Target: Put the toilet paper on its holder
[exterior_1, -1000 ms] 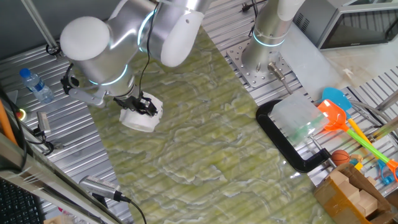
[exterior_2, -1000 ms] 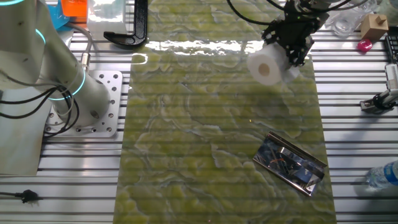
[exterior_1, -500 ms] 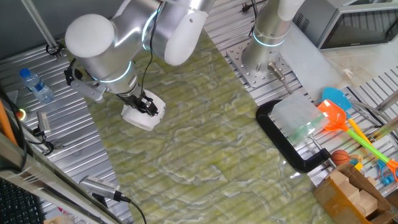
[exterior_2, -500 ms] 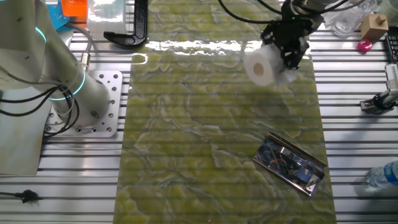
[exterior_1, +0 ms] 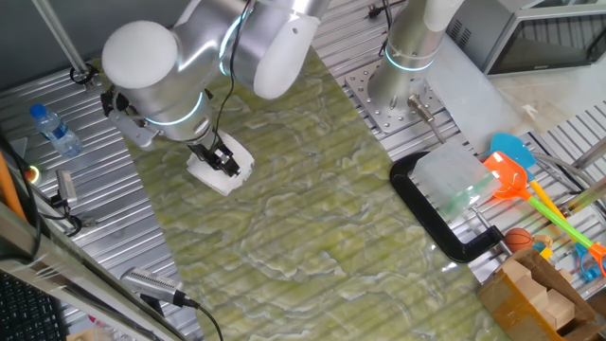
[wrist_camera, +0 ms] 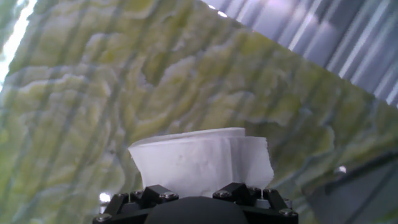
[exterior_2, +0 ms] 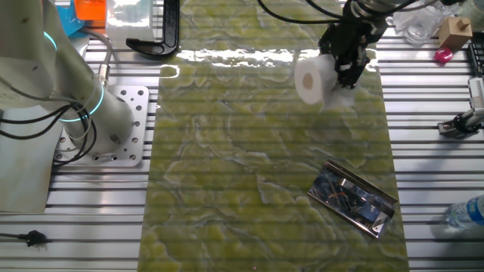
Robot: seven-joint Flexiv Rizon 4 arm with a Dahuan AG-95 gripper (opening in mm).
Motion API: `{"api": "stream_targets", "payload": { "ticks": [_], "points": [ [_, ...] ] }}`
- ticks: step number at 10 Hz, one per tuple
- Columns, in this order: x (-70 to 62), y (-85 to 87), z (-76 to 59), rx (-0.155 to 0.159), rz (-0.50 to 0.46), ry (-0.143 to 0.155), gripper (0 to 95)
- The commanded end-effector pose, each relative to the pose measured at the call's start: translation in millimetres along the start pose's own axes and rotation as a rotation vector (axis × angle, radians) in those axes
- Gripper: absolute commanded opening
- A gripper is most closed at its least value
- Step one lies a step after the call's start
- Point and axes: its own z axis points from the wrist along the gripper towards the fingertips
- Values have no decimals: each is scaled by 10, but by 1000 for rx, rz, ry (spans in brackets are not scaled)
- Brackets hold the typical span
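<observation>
Desk (exterior_2: 423, 98): ribbed aluminium slats, silver, grooved lengthwise. Mat (exterior_2: 249, 151): glossy green-yellow marbled sheet covering the desk's middle band, glare streak toward one end. Arm (exterior_1: 180, 66): smooth silver-white rounded shells with glowing cyan joint rings, black cables trailing; a second pedestal (exterior_1: 407, 57) of like finish bolted to a perforated steel plate at the desk edge. Frame (exterior_1: 436, 223): black, C-shaped, matte, lying flat near the mat's side edge beside a clear plastic box (exterior_1: 454, 180). Roll (exterior_2: 311, 77): white soft tissue, plump cylinder, small hollow core facing the other fixed camera, loose outer sheet showing as a flat white flap in the hand view (wrist_camera: 202, 158); held off the mat near the mat's edge toward one end of the desk. Pincer (exterior_2: 346, 59): black, bolted finger bases, clamped on the roll's side, the roll projecting just beyond the fingers. Holder (exterior_2: 353, 198): flat dark metal plate, mirror-shiny, angled, lying on the mat near its side edge, well apart from the roll. Bottle (exterior_1: 54, 130): clear plastic, blue cap, standing on the slats near a desk corner. Toys (exterior_1: 516, 170): orange and blue plastic scoops at the far side edge. Block (exterior_2: 454, 30): small pale wood, at a desk corner.
</observation>
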Motion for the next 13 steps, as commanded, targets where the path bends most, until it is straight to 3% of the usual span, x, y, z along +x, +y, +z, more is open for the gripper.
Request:
{"api": "stream_targets", "payload": {
  "ticks": [1, 3, 7, 11, 13],
  "points": [
    [90, -94, -28, -6, 97, 17, 0],
    [167, -166, -23, -41, 170, 17, 0],
    [316, -378, -4, -72, 191, 18, 0],
    [405, -511, -3, -109, 330, 83, 0],
    [439, -608, -8, -129, 393, 99, 0]
  ]
}}
